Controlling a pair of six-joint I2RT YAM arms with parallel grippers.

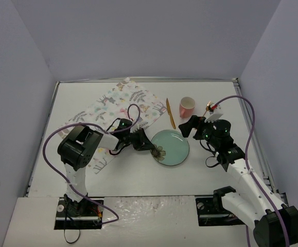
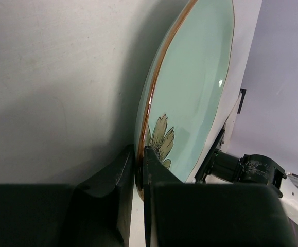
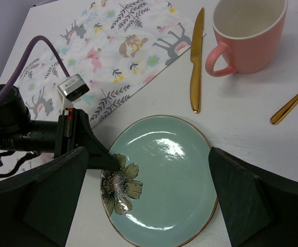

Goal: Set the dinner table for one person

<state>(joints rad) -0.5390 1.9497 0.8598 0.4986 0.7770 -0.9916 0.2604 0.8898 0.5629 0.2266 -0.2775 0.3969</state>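
left tool (image 2: 138,167) clamped on plate (image 2: 190,77) rim | right tool (image 3: 147,154) spread, empty | dinner table (image 1: 138,177) beneath

We see bright, even light, white glare on the plate (image 3: 164,175), and its soft shadow darkening the worktop (image 2: 61,77).

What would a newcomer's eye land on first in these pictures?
The pale green plate with a painted flower, on the white dinner table just right of the patterned placemat, draws the eye first. The left gripper is shut on its near-left rim, by the flower. The right gripper hangs open beside the plate's far-right edge, near the pink mug and gold knife.
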